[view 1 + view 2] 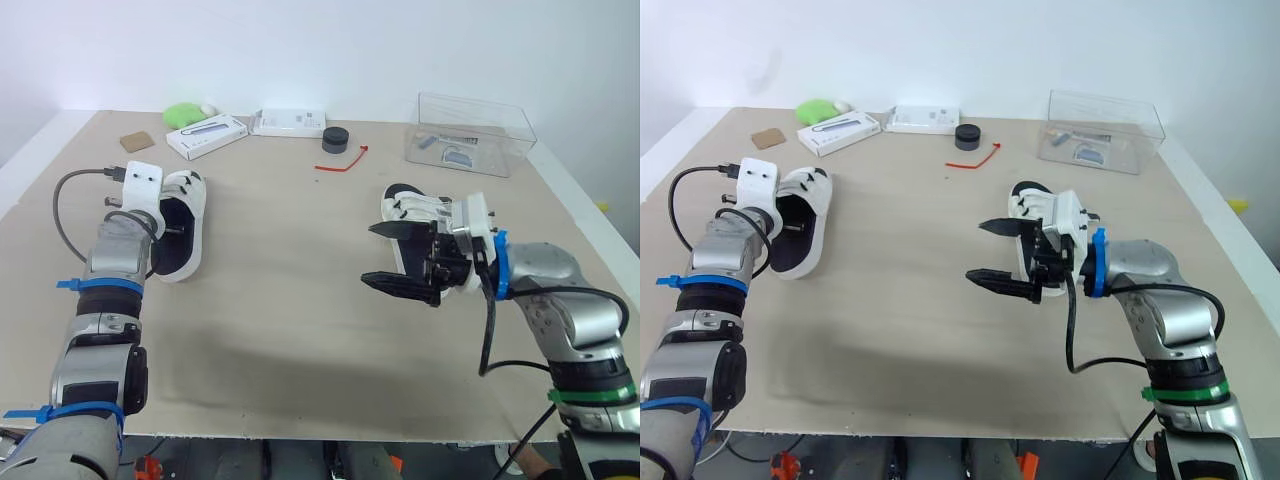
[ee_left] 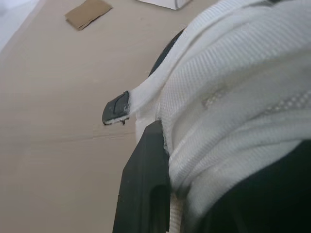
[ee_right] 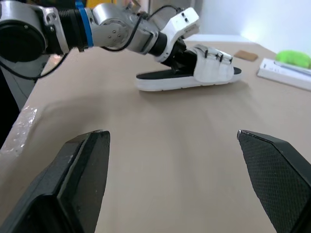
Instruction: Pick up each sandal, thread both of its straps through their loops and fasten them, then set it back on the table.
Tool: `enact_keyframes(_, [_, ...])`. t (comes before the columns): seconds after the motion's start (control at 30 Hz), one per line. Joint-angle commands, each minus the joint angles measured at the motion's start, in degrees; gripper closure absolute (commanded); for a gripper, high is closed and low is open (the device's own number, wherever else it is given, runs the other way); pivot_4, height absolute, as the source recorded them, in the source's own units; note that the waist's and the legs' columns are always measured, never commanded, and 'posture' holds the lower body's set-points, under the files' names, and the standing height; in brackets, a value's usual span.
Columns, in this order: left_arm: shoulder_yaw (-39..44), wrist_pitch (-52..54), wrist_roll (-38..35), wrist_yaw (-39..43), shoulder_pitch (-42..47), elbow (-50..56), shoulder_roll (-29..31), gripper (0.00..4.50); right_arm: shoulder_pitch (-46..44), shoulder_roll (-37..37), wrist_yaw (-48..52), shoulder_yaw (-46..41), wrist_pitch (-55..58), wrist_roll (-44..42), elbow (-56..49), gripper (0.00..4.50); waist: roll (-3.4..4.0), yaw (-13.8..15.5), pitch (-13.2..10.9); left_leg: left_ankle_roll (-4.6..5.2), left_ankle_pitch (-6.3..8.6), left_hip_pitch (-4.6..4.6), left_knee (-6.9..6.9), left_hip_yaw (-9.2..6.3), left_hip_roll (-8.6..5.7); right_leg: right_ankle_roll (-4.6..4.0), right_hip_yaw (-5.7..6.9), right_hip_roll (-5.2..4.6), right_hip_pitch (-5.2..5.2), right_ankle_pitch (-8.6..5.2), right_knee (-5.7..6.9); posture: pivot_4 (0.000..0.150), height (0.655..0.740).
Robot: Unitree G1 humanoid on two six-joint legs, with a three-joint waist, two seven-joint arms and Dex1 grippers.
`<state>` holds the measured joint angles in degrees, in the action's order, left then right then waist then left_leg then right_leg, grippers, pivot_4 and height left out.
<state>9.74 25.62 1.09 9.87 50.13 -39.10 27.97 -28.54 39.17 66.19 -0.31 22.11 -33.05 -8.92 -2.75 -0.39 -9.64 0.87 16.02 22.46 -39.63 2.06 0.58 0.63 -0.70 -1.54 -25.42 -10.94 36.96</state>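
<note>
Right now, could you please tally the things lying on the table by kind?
Sandals: 2
White boxes: 2
Clear container: 1
Black round object: 1
Red tie: 1
Green object: 1
Cardboard piece: 1
Total: 9, leaving out the container's contents.

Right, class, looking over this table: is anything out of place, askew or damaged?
One thing: on the left sandal, a strap end with its dark tab sticks out sideways, free. A red cable tie lies bent and loose toward the far side. Nothing looks damaged or spilled.
</note>
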Motion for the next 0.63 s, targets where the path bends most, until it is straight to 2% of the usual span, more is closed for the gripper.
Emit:
enact_keyframes(0.03, [1.3, -1.3, -1.4, -0.1, 0.3, 0.3, 0.4, 2.84, -1.6, 0.1, 1.2, -0.5, -1.6, 0.7, 1.0, 0.0, 0.0, 0.2, 0.0, 0.0, 0.0, 0.0, 0.0, 0.0, 0.0, 0.0, 0.0, 0.0, 0.0, 0.0, 0.0, 0.15, 0.74])
enact_keyframes(0.2, [1.5, -0.5, -3.6, 2.3, -2.2, 6.2, 0.8, 0.48, -2.0, 0.3, 1.8, -0.7, -1.7, 1.2, 1.7, 0.0, 0.0, 0.5, 0.0, -0.01, -0.01, -0.01, 0.01, 0.0, 0.04, -0.06, 0.01, 0.05, -0.02, 0.03, 0.01, 0.15, 0.74])
enact_keyframes(0.23, [1.4, 0.2, -4.2, 3.2, -3.5, 8.9, 0.8, 0.12, -2.0, 0.5, 1.9, -0.9, -1.8, 1.3, 1.8, 0.0, 0.0, 0.4, 0.0, -0.02, -0.01, -0.02, 0.01, 0.0, 0.04, -0.07, 0.0, 0.05, -0.02, 0.04, 0.02, 0.15, 0.74])
enact_keyframes(0.37, [1.5, 3.1, -9.1, 10.7, -14.8, 28.8, 2.3, 0.05, 0.1, 2.5, 2.2, -2.6, -1.1, 1.2, 1.4, 0.0, 0.01, 0.4, 0.0, -0.11, -0.01, -0.04, 0.02, 0.05, 0.07, -0.11, -0.03, 0.02, -0.03, 0.06, 0.02, 0.15, 0.74])
enact_keyframes(0.57, [3.7, 3.0, -22.3, 25.5, -31.5, 53.1, 4.4, 0.05, 7.7, 5.4, 2.7, -5.4, -3.0, 1.8, -1.2, 0.0, 0.04, 0.8, 0.0, -0.2, -0.01, -0.06, 0.02, 0.03, 0.08, -0.18, 0.04, -0.13, 0.0, 0.03, 0.02, 0.15, 0.74])
enact_keyframes(0.63, [0.4, 2.3, -23.4, 34.0, -37.7, 58.3, 9.2, 0.05, 12.7, 6.5, 3.9, -5.9, -8.6, 5.1, 0.2, 0.0, 0.03, 0.8, 0.0, -0.22, -0.04, -0.15, 0.02, 0.05, 0.08, -0.22, 0.09, -0.13, 0.08, 0.01, 0.03, 0.15, 0.74])
